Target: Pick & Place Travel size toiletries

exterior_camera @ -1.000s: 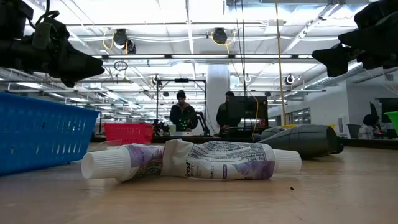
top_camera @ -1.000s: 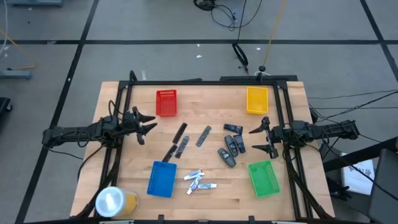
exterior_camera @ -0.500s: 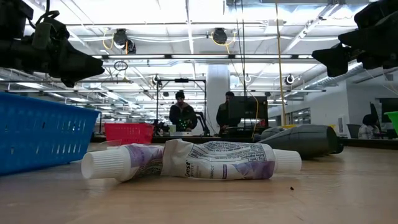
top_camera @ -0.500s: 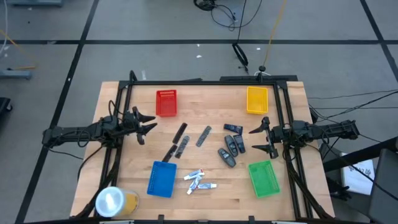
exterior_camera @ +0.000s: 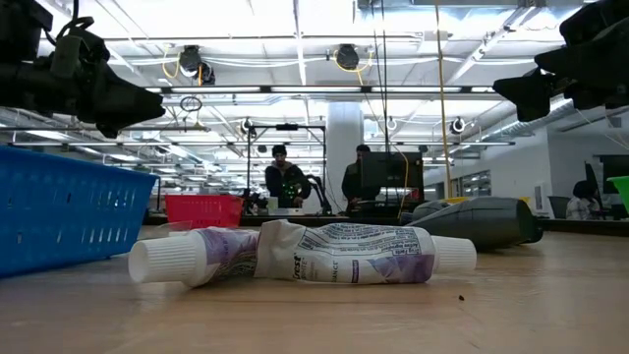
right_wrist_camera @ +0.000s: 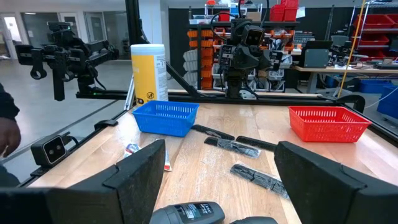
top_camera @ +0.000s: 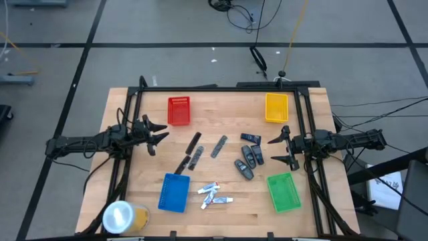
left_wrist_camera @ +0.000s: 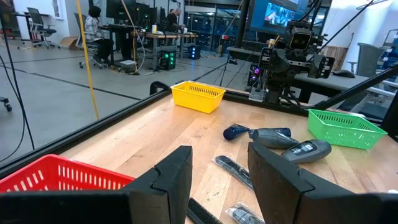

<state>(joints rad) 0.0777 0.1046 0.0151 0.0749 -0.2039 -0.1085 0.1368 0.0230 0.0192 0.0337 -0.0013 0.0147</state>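
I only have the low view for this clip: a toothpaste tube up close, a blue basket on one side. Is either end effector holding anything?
Observer: No. In the high view the left end effector sits open and empty over the table's left edge.
Operator: And the right one?
Observer: The right end effector is open wide and empty, at the right edge between the yellow tray and green tray.
Operator: Any toiletries in trays yet?
Observer: None visible; the white tubes lie on the wood beside the blue tray.
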